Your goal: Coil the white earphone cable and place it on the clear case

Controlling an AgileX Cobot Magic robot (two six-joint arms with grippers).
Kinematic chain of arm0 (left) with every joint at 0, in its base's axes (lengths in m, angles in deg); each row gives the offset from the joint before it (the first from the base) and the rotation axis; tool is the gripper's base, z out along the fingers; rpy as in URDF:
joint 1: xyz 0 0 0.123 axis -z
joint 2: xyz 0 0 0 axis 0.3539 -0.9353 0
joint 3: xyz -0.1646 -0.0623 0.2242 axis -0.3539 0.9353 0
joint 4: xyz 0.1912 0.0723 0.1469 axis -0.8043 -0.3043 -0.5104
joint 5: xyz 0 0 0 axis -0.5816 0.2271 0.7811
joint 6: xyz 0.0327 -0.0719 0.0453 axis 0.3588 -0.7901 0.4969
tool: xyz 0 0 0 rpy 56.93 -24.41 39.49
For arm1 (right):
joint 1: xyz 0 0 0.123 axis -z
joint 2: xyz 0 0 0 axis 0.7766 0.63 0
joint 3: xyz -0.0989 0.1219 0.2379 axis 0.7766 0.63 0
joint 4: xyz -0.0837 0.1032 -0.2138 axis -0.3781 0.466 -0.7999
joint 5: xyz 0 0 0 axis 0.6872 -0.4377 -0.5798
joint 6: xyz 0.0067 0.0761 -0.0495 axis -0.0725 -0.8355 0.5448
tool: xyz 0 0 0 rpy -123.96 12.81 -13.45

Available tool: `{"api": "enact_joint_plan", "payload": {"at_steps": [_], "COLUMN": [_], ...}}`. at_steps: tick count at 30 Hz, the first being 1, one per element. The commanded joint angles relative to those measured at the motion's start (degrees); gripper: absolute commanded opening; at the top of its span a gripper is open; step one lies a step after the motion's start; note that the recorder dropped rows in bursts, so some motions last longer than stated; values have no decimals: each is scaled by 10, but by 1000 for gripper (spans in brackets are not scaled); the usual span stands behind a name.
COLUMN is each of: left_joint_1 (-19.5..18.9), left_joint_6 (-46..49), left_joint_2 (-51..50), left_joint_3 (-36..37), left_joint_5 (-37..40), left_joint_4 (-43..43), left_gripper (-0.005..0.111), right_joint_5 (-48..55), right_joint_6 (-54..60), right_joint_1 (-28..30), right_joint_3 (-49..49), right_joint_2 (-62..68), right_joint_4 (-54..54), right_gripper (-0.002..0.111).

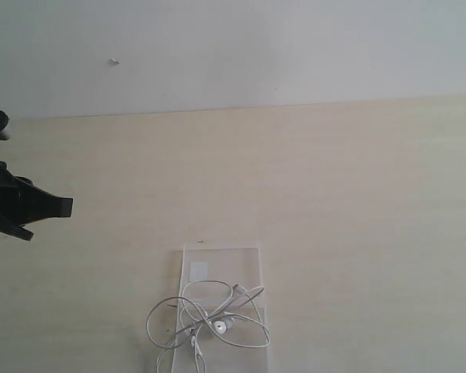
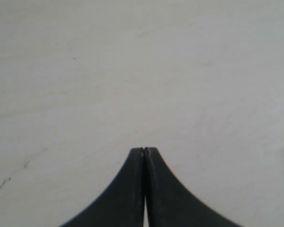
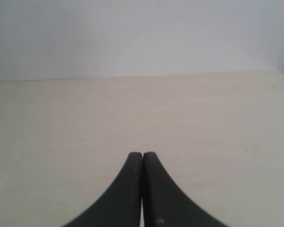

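The clear case [image 1: 217,260] lies flat near the front middle of the table, with a small white sticker on it. The white earphone cable [image 1: 206,318] rests in loose loops on the case's near half, some loops spilling over its left edge. My left gripper [image 1: 62,206] hangs at the far left, well away from the case; in its wrist view the left gripper [image 2: 144,149] is shut with nothing between its fingers, over bare table. My right gripper [image 3: 142,153] is also shut and empty; it does not show in the exterior view.
A pale wooden table [image 1: 334,194] runs back to a white wall [image 1: 256,47]. A tiny dark speck [image 1: 201,241] lies just behind the case.
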Motion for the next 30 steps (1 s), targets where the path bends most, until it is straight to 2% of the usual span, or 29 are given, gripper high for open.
{"api": "enact_joint_plan", "payload": {"at_steps": [1,11,15,17,22,24,26,30], "left_joint_1": [-2,-2,-5,-5,-5,-7,-22,-33], "left_joint_6": [-5,-2,148,161,127,70,14,10], "left_joint_2": [4,4,8,39,182,273,417,554], "left_joint_3": [2,2,2,2,2,2,2,2], "left_joint_5": [-2,-2,1,-1,18,16,5,23], "left_joint_4": [3,3,-72,-72,-71,-69,-69,-69], "left_gripper": [0,0,0,0,0,0,0,0], "right_joint_5": [-2,-3,-3,-3,-3,-3,-3,-3], "right_joint_6": [0,0,0,0,0,0,0,0], "right_joint_1": [3,3,3,3,3,3,3,3], "right_joint_3": [3,3,3,3,3,3,3,3], "right_joint_2": [-4,-4,-4,-4,-4,-4,-4,-4], "right_joint_4": [2,2,2,2,2,2,2,2], "right_gripper": [0,0,0,0,0,0,0,0]}}
